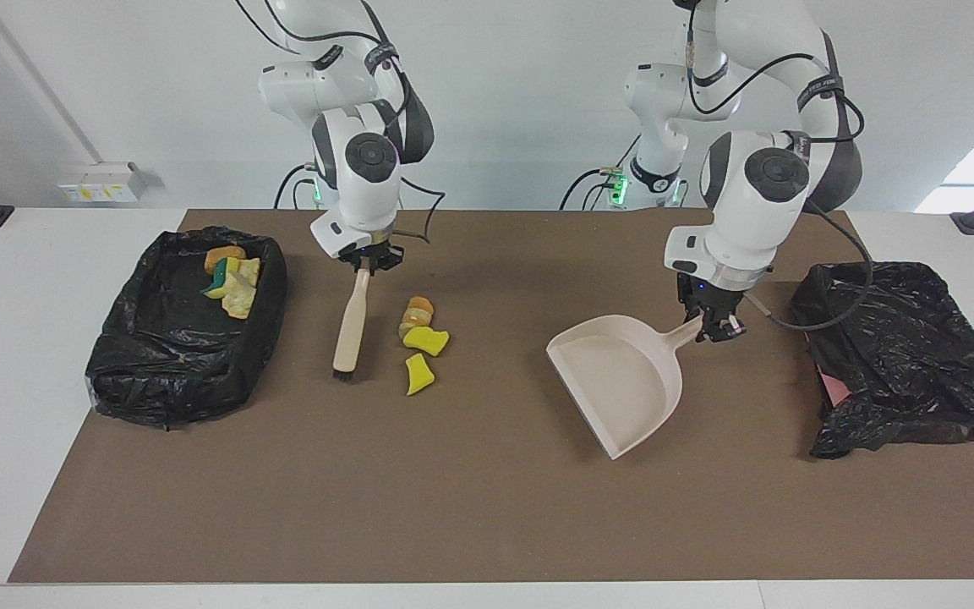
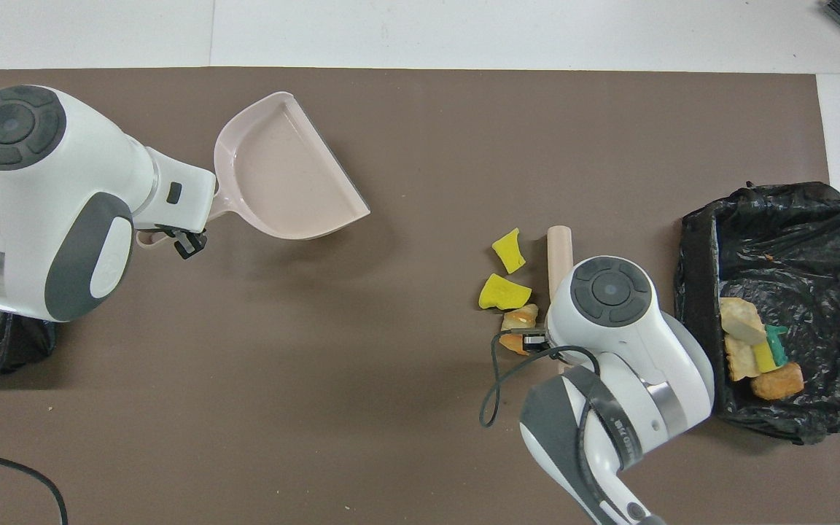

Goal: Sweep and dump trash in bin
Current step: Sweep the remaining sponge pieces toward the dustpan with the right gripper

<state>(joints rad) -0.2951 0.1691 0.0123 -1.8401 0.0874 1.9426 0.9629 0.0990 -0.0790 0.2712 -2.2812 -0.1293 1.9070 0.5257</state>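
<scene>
Three pieces of trash lie on the brown mat: a striped pastry [image 1: 415,314] [image 2: 519,319] and two yellow sponge scraps [image 1: 426,340] [image 1: 418,374] [image 2: 504,292]. Beside them, toward the right arm's end, hangs the beige brush [image 1: 350,326] [image 2: 558,250], its handle in my shut right gripper [image 1: 366,260] and its bristles low over the mat, apart from the trash. My left gripper [image 1: 714,328] [image 2: 172,239] is shut on the handle of the beige dustpan [image 1: 622,381] [image 2: 289,175], whose open lip is turned toward the trash. The black-lined bin [image 1: 187,355] [image 2: 770,219] holds several more pieces.
A crumpled black bag [image 1: 901,355] with something pink under it sits at the left arm's end of the table. The brown mat [image 1: 487,507] covers most of the white tabletop.
</scene>
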